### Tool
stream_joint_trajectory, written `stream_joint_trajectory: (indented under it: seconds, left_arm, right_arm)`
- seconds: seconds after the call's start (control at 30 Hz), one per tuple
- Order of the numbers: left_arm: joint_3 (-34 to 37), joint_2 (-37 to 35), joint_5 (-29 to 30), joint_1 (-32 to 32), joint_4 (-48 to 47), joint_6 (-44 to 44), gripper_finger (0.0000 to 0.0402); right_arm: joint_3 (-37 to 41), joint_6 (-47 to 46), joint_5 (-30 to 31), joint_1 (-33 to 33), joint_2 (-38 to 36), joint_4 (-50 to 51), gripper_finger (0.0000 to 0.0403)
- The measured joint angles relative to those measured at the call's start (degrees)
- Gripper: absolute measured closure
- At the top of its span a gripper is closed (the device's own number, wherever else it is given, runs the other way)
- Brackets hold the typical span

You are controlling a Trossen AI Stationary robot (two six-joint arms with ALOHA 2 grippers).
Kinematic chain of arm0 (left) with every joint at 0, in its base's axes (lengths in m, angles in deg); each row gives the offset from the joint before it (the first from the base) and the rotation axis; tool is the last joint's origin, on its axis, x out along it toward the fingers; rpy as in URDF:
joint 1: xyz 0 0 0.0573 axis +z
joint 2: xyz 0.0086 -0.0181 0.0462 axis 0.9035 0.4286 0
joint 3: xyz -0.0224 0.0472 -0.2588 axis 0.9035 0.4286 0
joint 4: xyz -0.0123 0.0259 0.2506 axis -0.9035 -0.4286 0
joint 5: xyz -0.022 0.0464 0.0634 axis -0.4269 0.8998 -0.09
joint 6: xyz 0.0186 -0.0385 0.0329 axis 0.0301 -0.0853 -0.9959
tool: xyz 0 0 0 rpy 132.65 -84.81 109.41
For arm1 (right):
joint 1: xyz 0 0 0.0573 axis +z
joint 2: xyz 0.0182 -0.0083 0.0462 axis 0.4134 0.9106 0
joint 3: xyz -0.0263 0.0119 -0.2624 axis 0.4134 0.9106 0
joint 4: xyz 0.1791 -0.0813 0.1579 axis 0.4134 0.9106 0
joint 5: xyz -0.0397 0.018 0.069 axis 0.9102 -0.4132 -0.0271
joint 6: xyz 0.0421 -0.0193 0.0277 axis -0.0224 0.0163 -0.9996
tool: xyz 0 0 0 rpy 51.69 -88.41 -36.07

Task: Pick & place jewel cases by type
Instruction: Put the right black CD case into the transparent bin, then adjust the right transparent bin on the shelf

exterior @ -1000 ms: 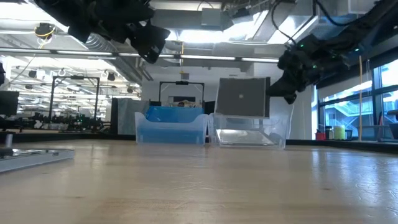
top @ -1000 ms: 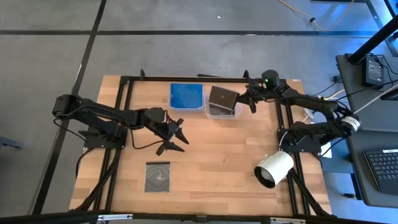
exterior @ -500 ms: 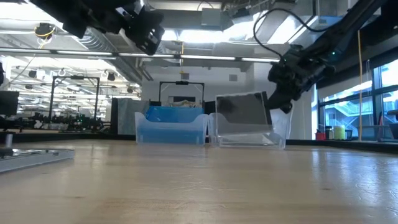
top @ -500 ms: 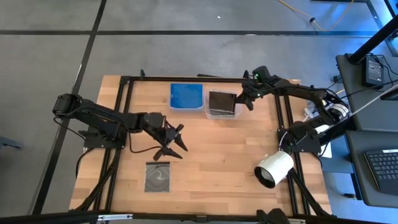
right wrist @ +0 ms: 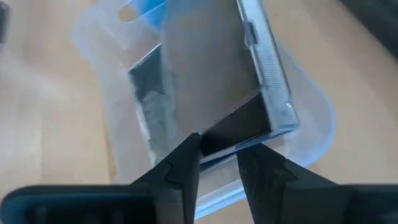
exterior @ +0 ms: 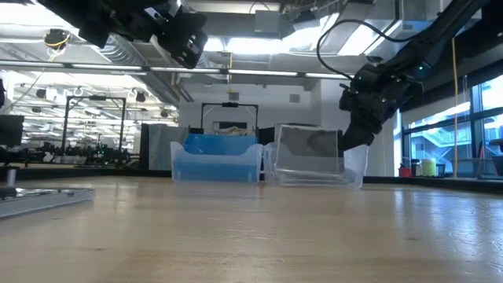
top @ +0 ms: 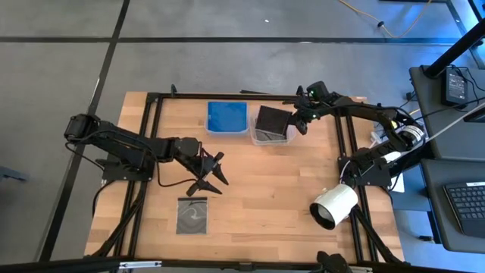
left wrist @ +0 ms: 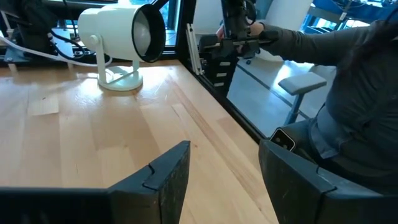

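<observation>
Dark plastic sat right at the right end effector (right wrist: 217, 167): the dark jewel case (top: 270, 120) stood tilted on edge, its upper corner at the tool's tip and its lower edge down inside the clear tub (top: 268, 139) directly beneath. The wrist view showed the case's edge lying at the tip, but whether it was clamped or already let go could not be told.

The step in hand looked like the drop into the tub. To do it well, the release should come only once the lower edge rests on the tub floor, so the case tips flat and does not bounce off the rim. The tool should then lift straight up, clear of the tub wall, so it does not drag the light tub along.

Just beside that tub, on the side away from the right end effector, a 2nd tub (top: 227, 117) held blue cases. That suggested blue went there and dark went here.

Well away across the surface (top: 258, 189), the left end effector (top: 214, 171) hovered with its jaws spread wide and nothing between them. Just beyond it, 1 grey jewel case (top: 192, 216) lay flat and had yet to be sorted.
</observation>
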Motion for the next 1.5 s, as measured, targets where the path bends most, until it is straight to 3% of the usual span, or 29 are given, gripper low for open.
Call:
stream_joint_trajectory:
  seconds: [0.3,0.6,0.73,0.83,0.93,1.13,1.23,1.5]
  left_arm:
    - [0.0,0.0,0.0,0.0,-0.02,0.0,0.0214]
    - [0.0,0.0,0.0,0.0,-0.03,0.0,0.0216]
    - [0.0,0.0,0.0,0.0,-0.3,0.0,0.0216]
    - [0.0,0.0,0.0,0.0,-0.59,-0.03,0.0217]
    - [0.0,0.0,0.02,0.0,-0.59,-1.76,0.0217]
    - [0.0,0.0,0.02,0.0,-0.92,-4.06,0.0217]
    - [0.0,0.0,0.02,0.02,-1.63,-4.04,0.0215]
    - [0.0,0.0,0.22,0.11,-2.23,-4.07,0.0216]
  right_arm:
    - [-0.03,3.57,3.31,0.0,0.0,-1.43,0.0268]
    - [0.17,-0.7,3.47,0.2,-0.83,-2.61,0.0241]
    - [0.18,-0.04,-1.49,1.61,-5.2,-2.44,0.024]
    - [0.4,3.64,-1.61,6.48,-9.0,0.67,0.024]
    - [0.7,6.96,5.63,13.96,-12.11,4.06,0.024]
    - [0.72,6.33,9.88,30.19,-12.58,8.23,0.024]
    - [0.74,3.09,16.05,36.59,-12.27,11.28,0.024]
    - [0.74,-3.6,26.77,43.47,-4.61,11.0,0.024]
